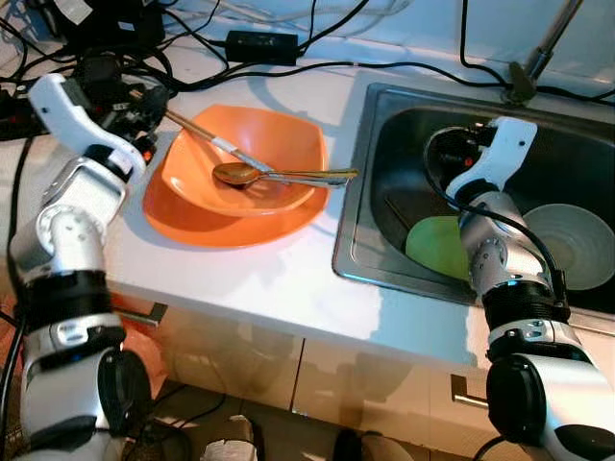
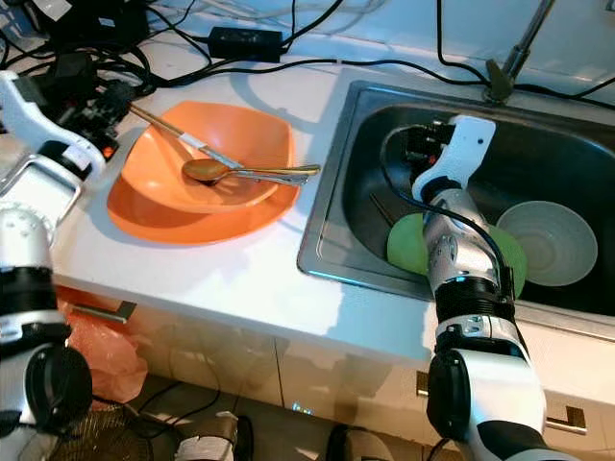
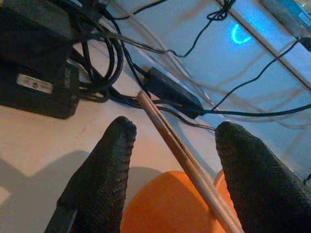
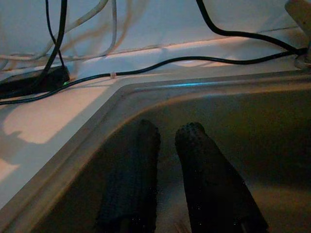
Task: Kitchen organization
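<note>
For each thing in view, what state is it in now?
orange bowl: stacked in the orange plate
spoon: lying in the bowl
chopsticks: between the open left gripper fingers, not gripped
green plate: in the sink
right gripper: nearly shut, empty

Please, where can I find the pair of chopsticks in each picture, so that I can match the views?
Left eye view: chopsticks lean on the orange bowl's back-left rim.
Right eye view: same, upper left.
Left wrist view: chopsticks run between the open left gripper fingers.
Right wrist view: sink interior, no chopsticks.
Shared landmark: the orange bowl.

Bright head views, sharp; wrist views dim, bluish.
</note>
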### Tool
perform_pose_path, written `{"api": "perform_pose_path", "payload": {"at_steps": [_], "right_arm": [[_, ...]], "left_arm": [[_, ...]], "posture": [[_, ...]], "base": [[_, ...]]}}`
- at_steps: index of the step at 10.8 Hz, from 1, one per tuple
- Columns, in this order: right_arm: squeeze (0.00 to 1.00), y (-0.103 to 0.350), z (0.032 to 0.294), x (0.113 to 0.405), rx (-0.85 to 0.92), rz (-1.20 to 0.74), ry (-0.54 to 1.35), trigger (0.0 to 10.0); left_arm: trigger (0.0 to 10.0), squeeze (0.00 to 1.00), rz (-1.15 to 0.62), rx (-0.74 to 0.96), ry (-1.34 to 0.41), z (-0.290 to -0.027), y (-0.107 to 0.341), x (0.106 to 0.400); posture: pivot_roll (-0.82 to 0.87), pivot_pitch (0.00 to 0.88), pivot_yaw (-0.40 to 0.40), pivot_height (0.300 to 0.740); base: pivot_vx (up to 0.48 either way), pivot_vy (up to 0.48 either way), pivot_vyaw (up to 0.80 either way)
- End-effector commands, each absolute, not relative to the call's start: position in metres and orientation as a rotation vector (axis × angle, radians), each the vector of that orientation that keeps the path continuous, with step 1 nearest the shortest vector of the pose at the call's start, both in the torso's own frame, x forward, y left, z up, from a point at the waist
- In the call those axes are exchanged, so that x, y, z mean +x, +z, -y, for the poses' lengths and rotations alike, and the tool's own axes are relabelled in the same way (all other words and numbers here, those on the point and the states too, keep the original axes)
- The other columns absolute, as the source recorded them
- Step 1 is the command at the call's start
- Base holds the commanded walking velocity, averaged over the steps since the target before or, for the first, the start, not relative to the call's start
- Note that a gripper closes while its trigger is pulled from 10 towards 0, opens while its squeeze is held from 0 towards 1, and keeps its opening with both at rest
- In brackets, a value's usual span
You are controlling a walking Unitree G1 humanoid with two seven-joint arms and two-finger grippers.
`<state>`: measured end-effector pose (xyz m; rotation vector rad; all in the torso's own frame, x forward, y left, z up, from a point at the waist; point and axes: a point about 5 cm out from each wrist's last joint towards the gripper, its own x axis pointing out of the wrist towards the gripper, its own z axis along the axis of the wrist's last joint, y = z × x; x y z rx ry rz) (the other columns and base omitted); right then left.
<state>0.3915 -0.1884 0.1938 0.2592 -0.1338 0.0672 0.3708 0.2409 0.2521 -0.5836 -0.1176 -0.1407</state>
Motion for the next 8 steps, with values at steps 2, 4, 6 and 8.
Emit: {"api": "perform_pose_path", "payload": {"at_steps": [2, 4, 6, 8], "right_arm": [[0.0, 0.194, 0.191, 0.39, 0.267, 0.14, 0.06, 10.0], [0.0, 0.196, 0.191, 0.389, 0.268, 0.143, 0.06, 10.0], [0.0, 0.196, 0.191, 0.389, 0.267, 0.145, 0.057, 10.0], [0.0, 0.194, 0.193, 0.387, 0.268, 0.144, 0.051, 10.0]], "left_arm": [[10.0, 0.0, 0.116, -0.577, -0.156, -0.232, 0.256, 0.377], [10.0, 0.0, 0.107, -0.607, -0.176, -0.223, 0.255, 0.386], [10.0, 0.0, 0.123, -0.629, -0.181, -0.22, 0.258, 0.39], [0.0, 0.0, 0.133, -0.643, -0.163, -0.221, 0.259, 0.392]], "posture": [[0.09, 0.121, 0.001, 0.723], [0.08, 0.122, 0.002, 0.723], [0.07, 0.124, 0.004, 0.723], [0.07, 0.127, 0.005, 0.723]], "base": [[0.0, 0.0, 0.0], [0.0, 0.0, 0.0], [0.0, 0.0, 0.0], [0.0, 0.0, 0.0]]}}
